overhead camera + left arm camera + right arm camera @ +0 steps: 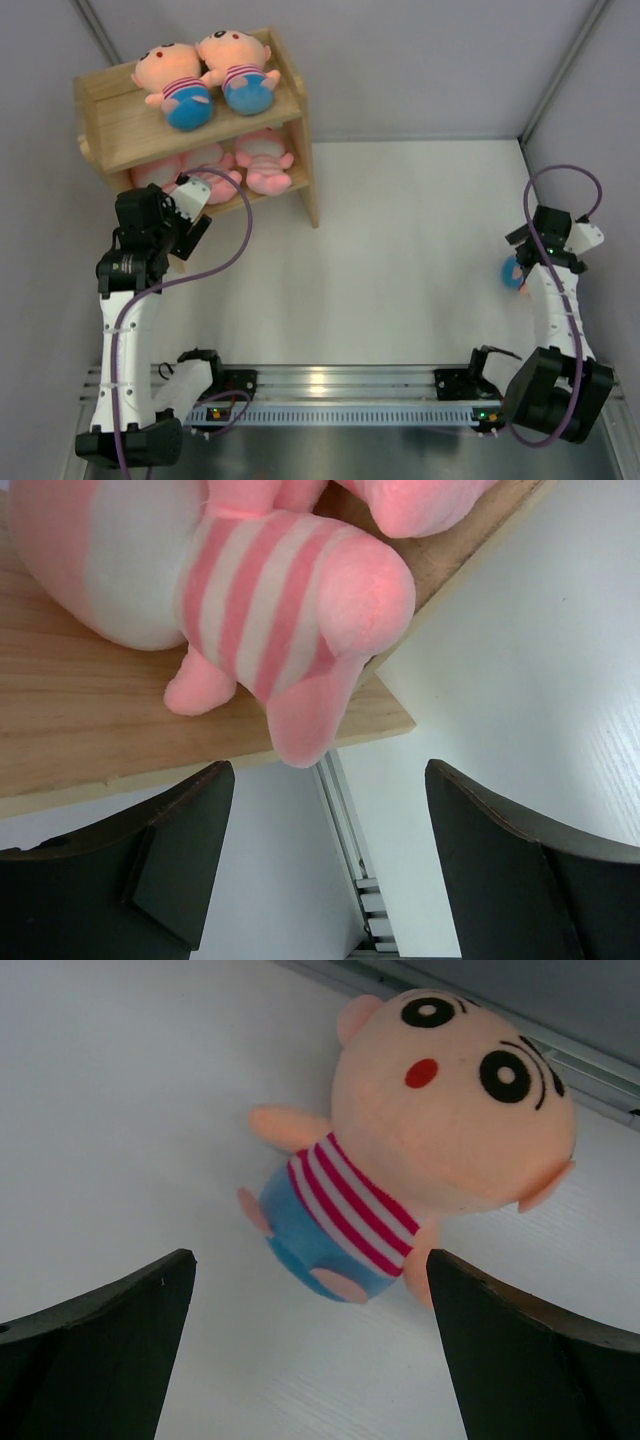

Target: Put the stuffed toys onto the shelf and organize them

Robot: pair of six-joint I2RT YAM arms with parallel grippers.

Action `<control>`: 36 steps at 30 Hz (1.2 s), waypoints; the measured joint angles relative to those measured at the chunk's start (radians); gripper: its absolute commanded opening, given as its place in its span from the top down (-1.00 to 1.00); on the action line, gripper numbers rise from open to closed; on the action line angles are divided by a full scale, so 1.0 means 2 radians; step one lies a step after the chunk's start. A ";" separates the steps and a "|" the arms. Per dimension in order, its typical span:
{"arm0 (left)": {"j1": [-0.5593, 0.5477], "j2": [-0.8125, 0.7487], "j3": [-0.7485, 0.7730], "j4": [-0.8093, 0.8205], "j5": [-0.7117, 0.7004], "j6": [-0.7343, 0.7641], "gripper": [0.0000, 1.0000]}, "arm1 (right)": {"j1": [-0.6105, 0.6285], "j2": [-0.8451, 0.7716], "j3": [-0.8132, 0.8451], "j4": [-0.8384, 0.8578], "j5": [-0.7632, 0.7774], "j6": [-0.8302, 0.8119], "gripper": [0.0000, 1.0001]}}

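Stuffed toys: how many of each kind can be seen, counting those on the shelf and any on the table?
Dolls: 3 (two on the shelf top tier, one on the table)
Pigs: 3 (lower tier, one partly hidden)
Total: 6

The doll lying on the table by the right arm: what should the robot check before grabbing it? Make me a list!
1. Right gripper open: ok, wide and empty.
2. Doll lined up: ok, straight ahead of that gripper, untouched.
3. Room on the shelf: ok, bare wood beside the two dolls on top.
4. Left gripper out of the way: not ok for putting the doll away later, probably; it hangs open right at the shelf's lower level.
5. Pig steady: cannot tell; one foot pokes over the edge.
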 measured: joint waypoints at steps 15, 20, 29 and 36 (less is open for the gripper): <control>0.000 -0.011 -0.002 -0.045 0.053 -0.022 -0.66 | -0.080 0.128 -0.042 0.116 -0.057 -0.022 -0.25; 0.000 -0.014 0.006 -0.073 0.088 -0.029 -0.65 | -0.080 0.132 -0.052 0.162 -0.117 -0.047 0.49; 0.000 -0.041 0.015 -0.134 0.148 -0.019 -0.63 | 0.011 0.121 -0.047 0.164 -0.183 -0.081 1.00; 0.000 -0.050 0.024 -0.180 0.220 0.005 -0.78 | 0.271 0.062 0.051 0.097 -0.195 -0.089 1.00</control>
